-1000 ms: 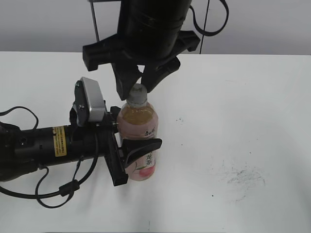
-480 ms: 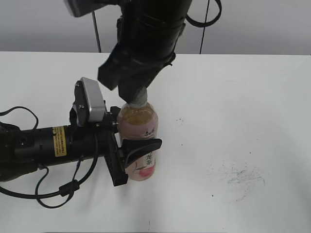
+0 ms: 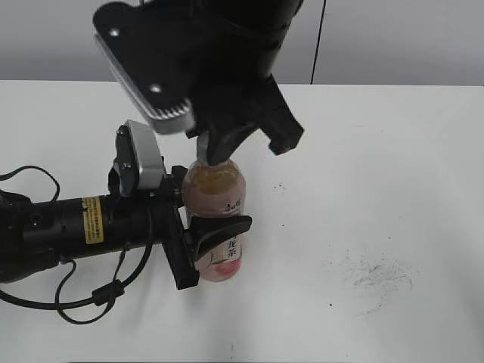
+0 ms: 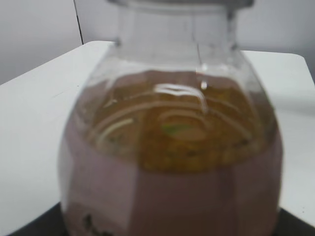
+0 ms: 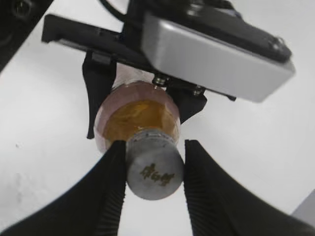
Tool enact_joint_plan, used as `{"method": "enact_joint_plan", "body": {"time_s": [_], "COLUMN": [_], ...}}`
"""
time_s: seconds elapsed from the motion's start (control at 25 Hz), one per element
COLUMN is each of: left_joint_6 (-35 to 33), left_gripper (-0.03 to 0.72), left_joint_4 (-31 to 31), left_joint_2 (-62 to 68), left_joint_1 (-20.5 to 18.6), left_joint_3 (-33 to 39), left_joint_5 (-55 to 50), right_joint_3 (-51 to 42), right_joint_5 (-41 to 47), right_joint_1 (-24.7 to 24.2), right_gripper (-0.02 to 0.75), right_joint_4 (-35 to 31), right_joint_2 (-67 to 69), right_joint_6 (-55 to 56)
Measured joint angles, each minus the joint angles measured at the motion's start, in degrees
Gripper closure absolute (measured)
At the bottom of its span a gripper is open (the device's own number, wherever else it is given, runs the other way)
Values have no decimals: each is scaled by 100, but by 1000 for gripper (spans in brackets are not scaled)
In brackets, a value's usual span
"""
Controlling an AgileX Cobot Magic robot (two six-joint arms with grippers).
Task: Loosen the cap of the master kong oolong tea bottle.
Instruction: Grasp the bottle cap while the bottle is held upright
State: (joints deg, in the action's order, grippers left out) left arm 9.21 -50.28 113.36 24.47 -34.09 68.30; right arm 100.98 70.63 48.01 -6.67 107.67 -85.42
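Right gripper [image 5: 150, 189] pinches the cap [image 5: 154, 169] atop the oolong tea bottle [image 3: 215, 219], left gripper [image 3: 198, 246] clamps its belly; any slip there and the whole bottle probably just spins.

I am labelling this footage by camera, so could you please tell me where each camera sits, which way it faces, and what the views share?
Exterior view: from the front, slanting down at the table; both arms show, the left gripper around the bottle, the right gripper over its top.
Left wrist view: level and close, facing the bottle's shoulder; a dark sliver of gripper at the bottom edge.
Right wrist view: straight down on the cap, a finger on each side of it.
Shared: all three show the bottle.
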Motion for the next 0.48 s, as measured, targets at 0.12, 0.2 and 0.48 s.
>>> {"method": "enact_joint_plan", "body": {"time_s": [0.12,0.2,0.48], "left_joint_6": [11,26,52], "left_gripper": [303,303,303], "left_joint_4": [7,20,37], "left_joint_2": [0,0,0], "left_joint_1": [0,0,-5], "left_joint_3": [0,0,0], "left_joint_5": [-1,-7,-7], "right_joint_3": [0,0,0], "right_joint_5": [19,25,25], "right_joint_1": [0,0,-9], "right_gripper": [465,465,468], "right_joint_4": [-32,-32,-26], "right_joint_2": [-7,-7,-7], "right_joint_6": [-1888,-2934,-5878]}}
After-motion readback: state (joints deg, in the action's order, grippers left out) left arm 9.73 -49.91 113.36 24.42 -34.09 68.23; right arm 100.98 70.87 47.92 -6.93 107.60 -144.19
